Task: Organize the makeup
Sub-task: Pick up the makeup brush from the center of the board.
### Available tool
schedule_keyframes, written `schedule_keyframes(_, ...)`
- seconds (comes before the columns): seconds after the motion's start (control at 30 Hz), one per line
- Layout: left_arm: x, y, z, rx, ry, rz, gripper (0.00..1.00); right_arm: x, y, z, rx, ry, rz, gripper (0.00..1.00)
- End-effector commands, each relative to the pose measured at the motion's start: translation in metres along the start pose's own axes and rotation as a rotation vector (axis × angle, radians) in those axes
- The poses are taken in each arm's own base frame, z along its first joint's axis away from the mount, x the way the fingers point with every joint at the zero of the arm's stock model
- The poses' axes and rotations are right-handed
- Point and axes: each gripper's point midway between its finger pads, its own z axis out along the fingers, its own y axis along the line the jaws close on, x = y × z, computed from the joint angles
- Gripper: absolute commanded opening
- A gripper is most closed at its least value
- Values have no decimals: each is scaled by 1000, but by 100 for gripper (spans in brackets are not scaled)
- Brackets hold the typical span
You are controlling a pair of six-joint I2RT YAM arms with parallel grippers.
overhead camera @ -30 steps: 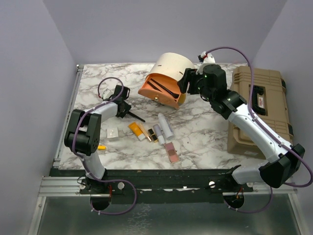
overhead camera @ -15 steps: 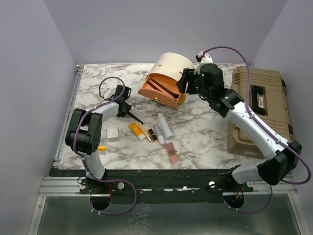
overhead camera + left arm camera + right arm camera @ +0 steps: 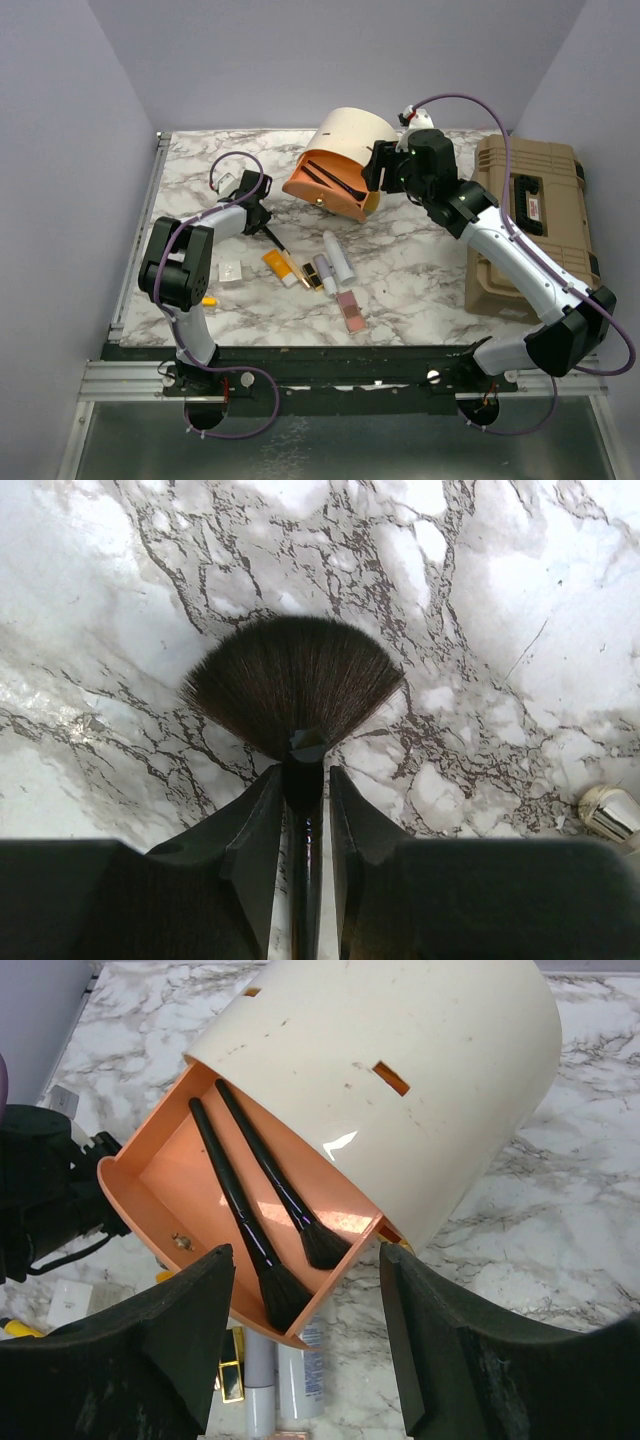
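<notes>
Fingers [image 3: 250, 830] on our left gripper [image 3: 305, 780] stand open around the fan brush [image 3: 295, 680], handle lying along them, bristles ahead; our right gripper [image 3: 305, 1270] gapes wide.

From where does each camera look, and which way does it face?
Top: above and behind the bases, looking down on the table; left arm and right arm show.
Left wrist: on the left arm, looking down at the table; left fingers stand open around a brush.
Right wrist: on the right arm, facing the open end of the case; right fingers stand apart.
Shared: top and right wrist both show the case.
</notes>
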Motion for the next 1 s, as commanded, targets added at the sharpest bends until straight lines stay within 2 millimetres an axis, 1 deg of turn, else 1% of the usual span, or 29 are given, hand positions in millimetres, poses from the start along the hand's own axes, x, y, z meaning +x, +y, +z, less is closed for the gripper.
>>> schedule_keyframes(0.0,22,38,11,-111,49,123,28,-8,1,0,11,-5,-14,66)
schedule_keyframes(0.07,20,38,9,-108,41,125,31,-8,0,0,13,-3,-14,66)
schedule_keyframes(0.17,22,36,10,-93,49,132,32,-8,0,0,13,-5,-14,66)
schedule_keyframes(0.27,29,30,16,-66,85,164,32,-9,2,0,7,-7,-12,66)
schedule_keyframes(0.33,33,32,18,-69,97,161,31,-10,2,0,5,-6,-13,66)
schedule_keyframes(0.5,32,38,17,-84,84,160,20,-10,0,-1,18,-9,-20,66)
schedule_keyframes(0.57,30,40,15,-89,74,161,14,-11,0,-1,17,-9,-19,66)
schedule_keyframes(0.77,22,43,9,-91,37,141,2,-10,0,1,14,-4,-24,66)
schedule_keyframes(0.83,17,43,6,-82,21,118,1,-10,0,1,15,-4,-24,66)
schedule_keyframes(0.9,12,35,2,-48,23,90,1,-9,1,1,9,-2,-28,66)
schedule_keyframes(0.97,6,23,-2,-11,19,72,0,-8,7,2,-23,5,-33,67)
